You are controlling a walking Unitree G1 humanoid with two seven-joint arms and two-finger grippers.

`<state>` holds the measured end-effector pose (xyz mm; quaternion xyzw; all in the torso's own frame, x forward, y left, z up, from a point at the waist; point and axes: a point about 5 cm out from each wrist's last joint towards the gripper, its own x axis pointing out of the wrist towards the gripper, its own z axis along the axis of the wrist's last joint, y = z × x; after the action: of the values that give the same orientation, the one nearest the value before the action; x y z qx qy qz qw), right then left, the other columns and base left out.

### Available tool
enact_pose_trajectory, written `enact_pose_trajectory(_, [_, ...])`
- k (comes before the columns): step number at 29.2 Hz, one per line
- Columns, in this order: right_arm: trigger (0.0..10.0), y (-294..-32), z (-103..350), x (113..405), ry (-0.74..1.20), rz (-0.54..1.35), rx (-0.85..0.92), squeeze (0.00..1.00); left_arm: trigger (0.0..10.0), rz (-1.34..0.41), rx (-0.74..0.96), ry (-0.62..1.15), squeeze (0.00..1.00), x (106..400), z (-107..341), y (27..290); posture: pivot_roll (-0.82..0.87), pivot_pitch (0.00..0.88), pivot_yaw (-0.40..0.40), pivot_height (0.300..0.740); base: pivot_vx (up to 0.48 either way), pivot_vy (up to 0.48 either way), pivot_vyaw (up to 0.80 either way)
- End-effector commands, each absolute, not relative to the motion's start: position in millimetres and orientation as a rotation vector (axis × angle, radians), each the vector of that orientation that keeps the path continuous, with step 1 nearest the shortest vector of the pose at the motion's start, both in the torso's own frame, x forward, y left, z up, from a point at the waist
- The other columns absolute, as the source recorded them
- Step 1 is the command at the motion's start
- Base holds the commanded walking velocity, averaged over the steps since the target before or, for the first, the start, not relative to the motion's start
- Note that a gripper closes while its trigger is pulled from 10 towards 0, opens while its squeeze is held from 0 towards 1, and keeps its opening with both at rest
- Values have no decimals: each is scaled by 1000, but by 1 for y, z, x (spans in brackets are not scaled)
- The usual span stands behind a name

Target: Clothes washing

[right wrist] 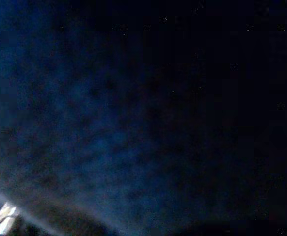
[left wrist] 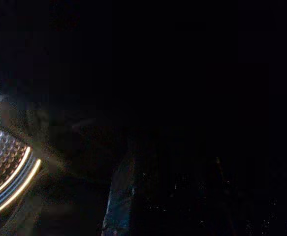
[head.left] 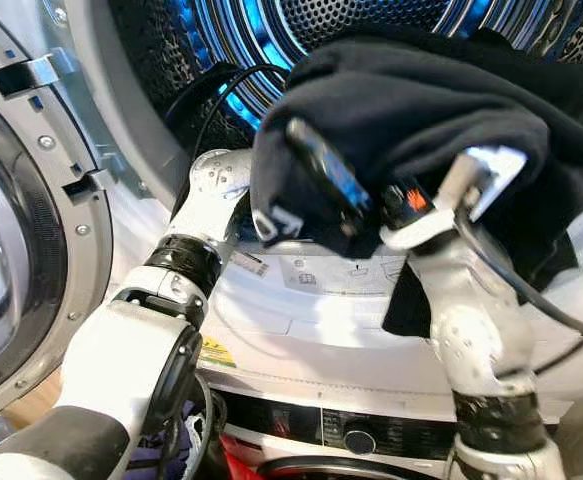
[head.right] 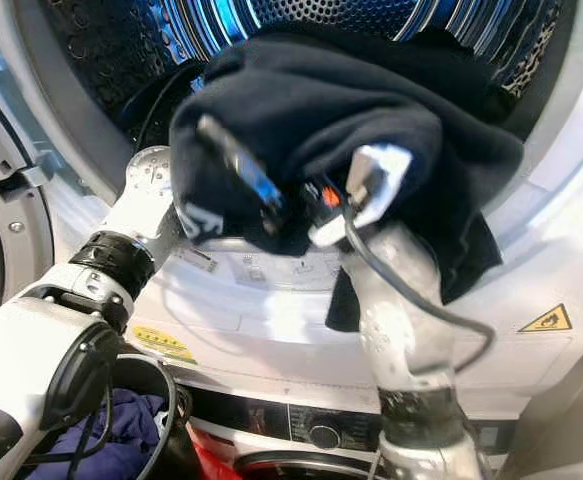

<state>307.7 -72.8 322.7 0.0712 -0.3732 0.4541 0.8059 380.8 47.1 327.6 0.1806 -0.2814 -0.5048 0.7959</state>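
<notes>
At the mouth of the washer drum [head.left: 221, 60] we see a black garment [head.right: 371, 120] draped over our left hand, half across the door rim. Our left gripper [head.left: 271, 215] is buried in cloth and our right gripper is in front of it; their jaws probably grip it, but we cannot tell.

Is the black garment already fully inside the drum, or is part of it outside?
Partly outside: the black garment bunches at the drum opening, one end hanging over the front rim.

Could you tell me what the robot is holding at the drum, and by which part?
A black garment lies bunched over the left hand at the washing machine drum mouth; the fabric hides the left gripper, so the hold cannot be told.
</notes>
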Motion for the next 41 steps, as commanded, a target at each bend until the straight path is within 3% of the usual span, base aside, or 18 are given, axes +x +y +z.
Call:
enact_pose_trajectory(1, [10000, -83, 333, 320, -810, 882, 180, 0, 10000, -1077, 393, -669, 0, 376, 328, 38, 27, 0, 153, 740, 0, 0, 0])
enact_pose_trajectory(3, [10000, -85, 334, 323, -821, 867, 215, 0, 10000, -977, 394, -754, 0, 375, 343, 43, 34, 0, 150, 740, 0, 0, 0])
enact_pose_trajectory(6, [10000, -89, 330, 324, -831, 858, 245, 0, 10000, -959, 301, -872, 0, 367, 368, 47, 53, 0, 145, 740, 0, 0, 0])
enact_pose_trajectory(9, [10000, -93, 326, 323, -844, 863, 280, 0, 10000, -927, 323, -922, 0, 363, 376, 47, 53, 0, 145, 740, 0, 0, 0])
enact_pose_trajectory(14, [10000, -105, 321, 310, -909, 932, 404, 0, 10000, -841, 388, -840, 0, 372, 374, 41, 36, 0, 152, 740, 0, 0, 0])
enact_pose_trajectory(19, [10000, -120, 319, 271, -1030, 1191, 631, 0, 10000, -811, 301, -812, 0, 375, 370, 38, 31, 0, 152, 740, 0, 0, 0])
enact_pose_trajectory(24, [10000, -123, 305, 270, -989, 1190, 654, 0, 10000, -785, 226, -816, 0, 376, 374, 38, 26, 0, 158, 740, 0, 0, 0])
enact_pose_trajectory(30, [10000, -111, 297, 286, -872, 1082, 618, 0, 10000, -977, -30, -993, 0, 352, 400, 40, 20, 0, 161, 740, 0, 0, 0])
enact_pose_trajectory(35, [10000, -96, 297, 298, -832, 1036, 588, 0, 10000, -1181, -26, -1100, 0, 320, 418, 39, 30, 0, 161, 740, 0, 0, 0])
enact_pose_trajectory(41, [10000, -83, 294, 308, -784, 1007, 575, 0, 10000, -1252, 14, -1145, 0, 303, 426, 48, 46, 0, 154, 740, 0, 0, 0])
